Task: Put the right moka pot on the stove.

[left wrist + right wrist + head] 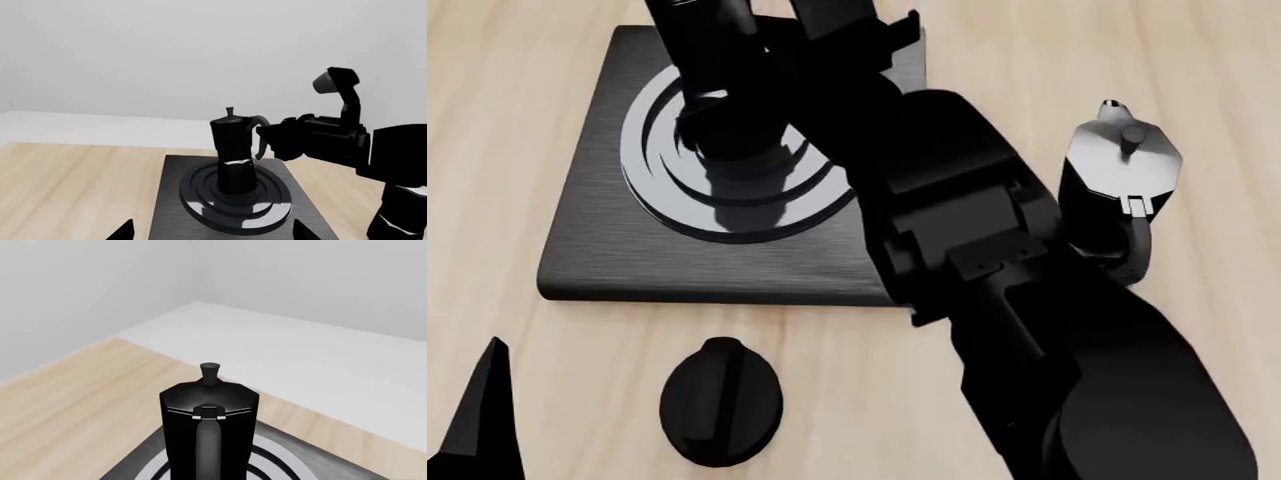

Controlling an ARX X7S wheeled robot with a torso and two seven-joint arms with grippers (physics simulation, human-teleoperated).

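From the left wrist, the right moka pot (233, 150) stands upright at frame centre on the stove (233, 200) burner rings, the right gripper (265, 137) at its handle; whether its fingers clasp, I cannot tell. The head view, upper left, hides that pot behind the arm; a second moka pot (1121, 170) stands off the stove at right, and a tip of the left gripper shows at lower left. The right wrist view shows the pot's handle centre-bottom, so placing looks done: next, release and withdraw without tipping it.

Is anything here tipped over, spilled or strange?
Nothing stands out. One moka pot stands upright on the burner rings of the stove, the right hand at its handle. The other pot stands upright on the table.
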